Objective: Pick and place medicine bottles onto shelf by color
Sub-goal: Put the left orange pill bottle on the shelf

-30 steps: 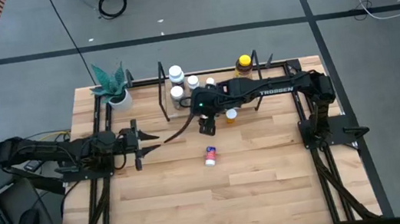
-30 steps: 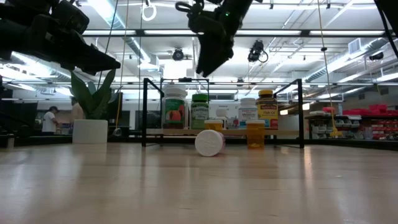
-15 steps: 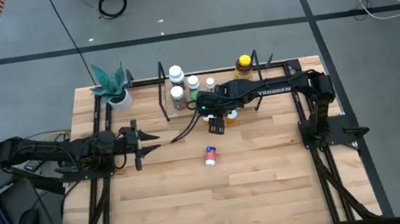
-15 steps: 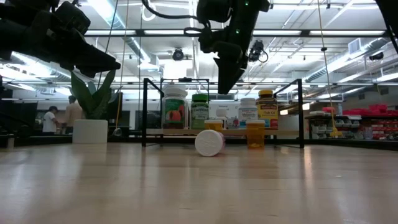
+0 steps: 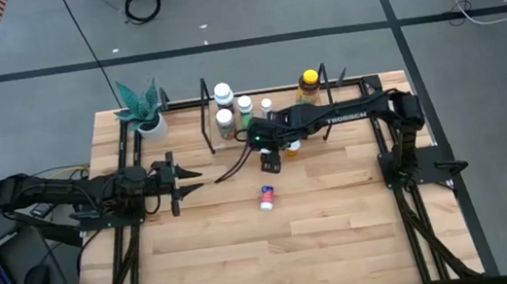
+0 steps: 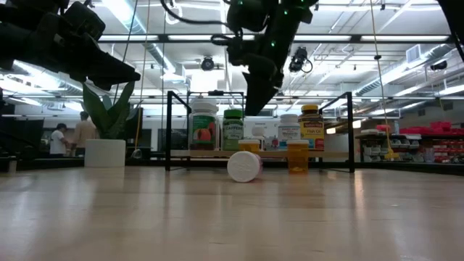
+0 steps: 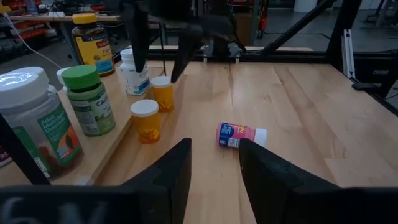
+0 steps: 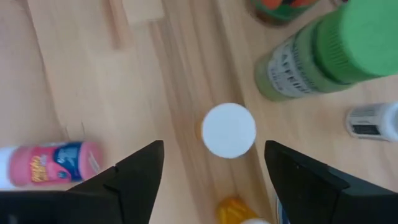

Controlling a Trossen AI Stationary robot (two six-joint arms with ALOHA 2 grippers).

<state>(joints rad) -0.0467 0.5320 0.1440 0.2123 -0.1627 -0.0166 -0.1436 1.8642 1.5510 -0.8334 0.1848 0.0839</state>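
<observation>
**Lining up on the little orange bottle by the shelf**

Hovering is about where we're at: the right gripper (image 8: 211,171) has its fingers spread wide with nothing between them, and looking down past them there's a small orange bottle with a white cap (image 8: 229,130) sitting almost dead centre in the gap. So we'd call this the approach step of a pick, not the grab itself. In the high view the right gripper (image 5: 271,162) hangs over the table just in front of the shelf (image 5: 205,129), and from the low view it looks well above the bottles.

Next move, as we read it: come straight down, keep that cap centred, then close on the body. The tall green bottle (image 8: 329,59) stands close by, and a second orange bottle (image 7: 163,93) is just beside the target, so the spread fingers could clip a neighbour on the way down.

The left gripper (image 7: 214,165) waits over the left side of the table, fingers apart, empty.

Other bottles: a pink and blue labelled bottle (image 5: 267,197) lies on its side out on the open table, well apart from the shelf. On the shelf base we can see a big clear jar (image 7: 34,124) and an amber bottle with a yellow cap (image 7: 92,40).

Surface is pale wood planks (image 5: 342,219), edged with black rails. A potted plant (image 5: 144,112) sits at the far left corner. Beyond the table it's a big lab space with ceiling strip lights, and a person (image 6: 85,130) stands far off in the low view.
</observation>
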